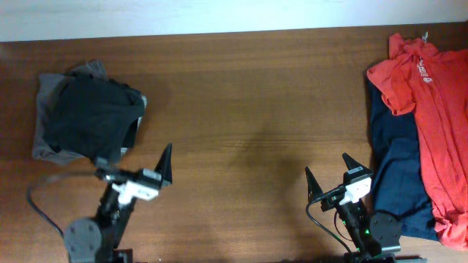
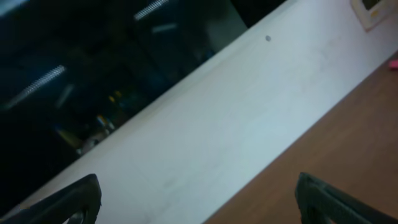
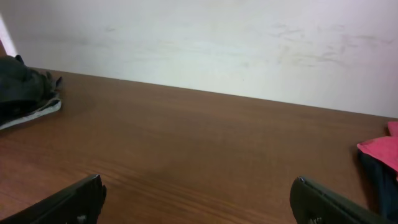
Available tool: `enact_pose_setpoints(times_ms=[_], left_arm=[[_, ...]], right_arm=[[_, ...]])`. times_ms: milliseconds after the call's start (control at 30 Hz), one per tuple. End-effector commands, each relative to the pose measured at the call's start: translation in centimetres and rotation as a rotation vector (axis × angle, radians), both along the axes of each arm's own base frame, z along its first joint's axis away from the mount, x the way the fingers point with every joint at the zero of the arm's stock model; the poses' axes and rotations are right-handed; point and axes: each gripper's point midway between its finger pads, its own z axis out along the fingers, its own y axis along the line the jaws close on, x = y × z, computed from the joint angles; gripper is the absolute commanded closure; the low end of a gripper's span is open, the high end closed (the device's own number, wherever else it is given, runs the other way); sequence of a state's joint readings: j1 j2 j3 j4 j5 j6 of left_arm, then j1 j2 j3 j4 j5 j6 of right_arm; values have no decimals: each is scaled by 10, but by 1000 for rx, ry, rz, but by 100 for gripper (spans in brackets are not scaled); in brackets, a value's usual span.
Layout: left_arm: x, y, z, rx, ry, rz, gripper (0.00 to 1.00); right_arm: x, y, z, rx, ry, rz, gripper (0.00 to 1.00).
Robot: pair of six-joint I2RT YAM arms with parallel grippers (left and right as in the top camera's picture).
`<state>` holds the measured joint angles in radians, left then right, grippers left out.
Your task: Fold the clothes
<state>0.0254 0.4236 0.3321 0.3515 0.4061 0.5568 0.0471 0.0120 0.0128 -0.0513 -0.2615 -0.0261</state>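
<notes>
Folding had not started: left gripper (image 1: 134,155) and right gripper (image 1: 325,162) hung wide, empty, over the near edge of the table (image 1: 241,95); next likely meant fetching the red shirt (image 1: 431,95).

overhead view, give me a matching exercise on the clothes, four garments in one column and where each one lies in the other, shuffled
Column one
1. red garment
2. navy garment
3. black garment
4. grey garment

Column two
A. on the left, showing from under the black one
B. on the right, spread on top of the darker cloth
C. on the right, partly covered by the red one
D. on the left, heaped on top of the pile

Pairs: 1-B, 2-C, 3-D, 4-A
</notes>
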Motion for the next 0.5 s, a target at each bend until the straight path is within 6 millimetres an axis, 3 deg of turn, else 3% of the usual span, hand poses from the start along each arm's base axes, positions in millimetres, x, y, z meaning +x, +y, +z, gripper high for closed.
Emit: enact_pose_setpoints(times_ms=[0,200,467], left_arm=[[-13,3,-24,-5,-56,25,1],[-27,3,-64,-5,-82,25,1],[-23,8,-91,-12,34,52,1]], right_arm=[[0,-1,-2,7,4,-7,1],[0,-1,-2,7,4,-7,1],[0,-1,-2,7,4,-7,1]])
